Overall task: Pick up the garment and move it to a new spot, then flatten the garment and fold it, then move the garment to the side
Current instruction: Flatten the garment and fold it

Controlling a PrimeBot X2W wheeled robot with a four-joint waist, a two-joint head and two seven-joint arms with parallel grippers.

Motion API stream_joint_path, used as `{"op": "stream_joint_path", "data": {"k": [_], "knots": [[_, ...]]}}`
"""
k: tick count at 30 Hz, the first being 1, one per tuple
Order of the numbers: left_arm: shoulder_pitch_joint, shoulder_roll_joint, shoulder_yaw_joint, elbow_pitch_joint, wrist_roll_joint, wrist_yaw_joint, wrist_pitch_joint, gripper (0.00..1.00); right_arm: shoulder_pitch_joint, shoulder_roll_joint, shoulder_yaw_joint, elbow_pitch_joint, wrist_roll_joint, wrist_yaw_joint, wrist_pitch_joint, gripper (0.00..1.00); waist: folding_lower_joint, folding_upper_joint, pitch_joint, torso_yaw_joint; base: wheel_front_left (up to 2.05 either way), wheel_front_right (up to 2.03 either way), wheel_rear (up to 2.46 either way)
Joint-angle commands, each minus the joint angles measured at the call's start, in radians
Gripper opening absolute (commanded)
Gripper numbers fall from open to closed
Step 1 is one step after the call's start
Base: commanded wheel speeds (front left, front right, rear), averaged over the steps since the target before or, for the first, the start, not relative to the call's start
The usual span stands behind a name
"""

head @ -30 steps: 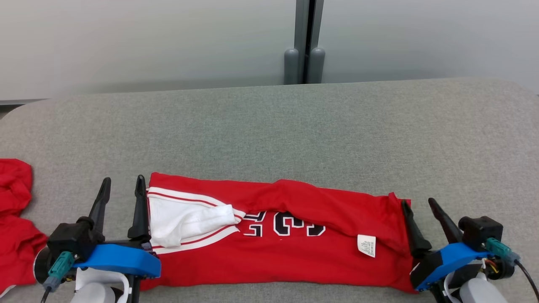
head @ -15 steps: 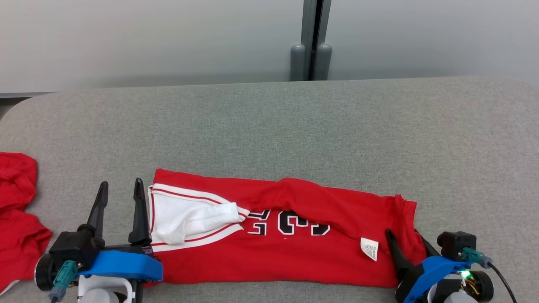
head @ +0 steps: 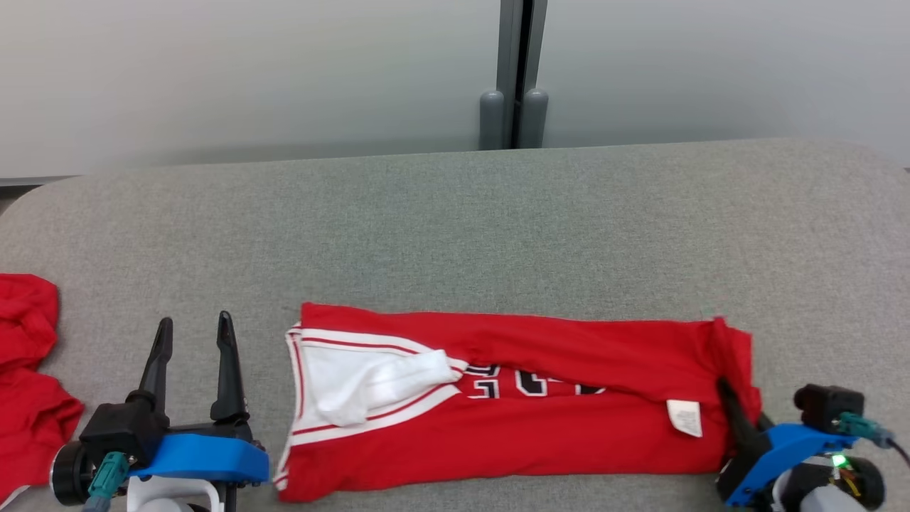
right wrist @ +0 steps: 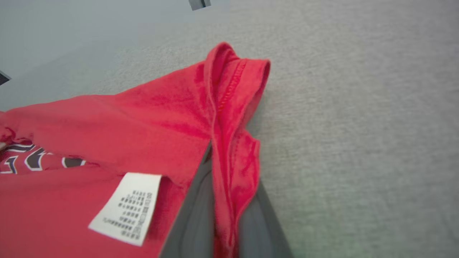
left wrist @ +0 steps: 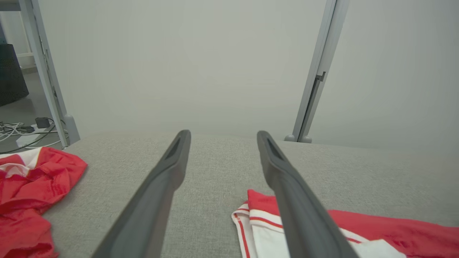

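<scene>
Hem of red garment point(head: 540, 437) in clamped right gripper point(head: 729, 395)

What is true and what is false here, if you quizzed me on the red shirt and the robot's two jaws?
1. The folded red jersey with white trim lies on the grey fabric tabletop. True.
2. The left jaws grip the jersey. False: they stand open beside it, holding nothing.
3. The right jaws are shut on the jersey's right end. True.
4. The white care label sits near the jersey's left end. False: it is near the right end.
5. Another crumpled red garment lies at the far left. True.
</scene>
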Motion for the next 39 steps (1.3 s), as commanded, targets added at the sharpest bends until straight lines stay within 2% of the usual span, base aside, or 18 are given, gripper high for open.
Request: {"op": "stream_joint_path", "data": {"k": [1, 8, 12, 18, 31, 39], "knots": [[0.013, -0.005, 0.012, 0.001, 0.011, -0.008, -0.005, 1.00, -0.016, -0.045, -0.026, 0.011, 0.007, -0.001, -0.007, 0.00, 0.0000, 0.0000, -0.005, -0.004, 0.00, 0.00, 0.00], [0.018, -0.023, 0.037, 0.003, 0.027, -0.024, -0.005, 1.00, -0.043, -0.175, -0.093, 0.031, -0.005, -0.001, 0.008, 0.00, 0.0000, 0.0000, -0.011, -0.010, 0.00, 0.00, 0.00], [0.024, -0.027, 0.056, 0.003, 0.033, -0.031, -0.005, 1.00, -0.062, -0.187, -0.086, 0.007, -0.022, 0.000, 0.024, 0.00, 0.0000, 0.0000, -0.012, -0.016, 0.00, 0.00, 0.00], [0.029, -0.034, 0.066, 0.003, 0.039, -0.037, -0.005, 1.00, -0.069, -0.154, -0.059, -0.047, -0.041, 0.000, 0.029, 0.00, 0.0000, 0.0000, -0.016, -0.021, 0.00, 0.00, 0.00], [0.013, -0.044, 0.068, 0.018, 0.051, -0.045, -0.005, 1.00, -0.015, 0.017, 0.087, -0.300, -0.076, 0.000, 0.090, 0.00, 0.0000, 0.0000, -0.014, -0.009, 0.00, 0.00, 0.00], [-0.003, -0.048, 0.055, 0.025, 0.050, -0.048, -0.005, 1.00, -0.033, 0.103, 0.182, -0.353, -0.074, 0.000, 0.122, 0.00, 0.0000, 0.0000, -0.006, 0.013, 0.00, 0.00, 0.00]]}}
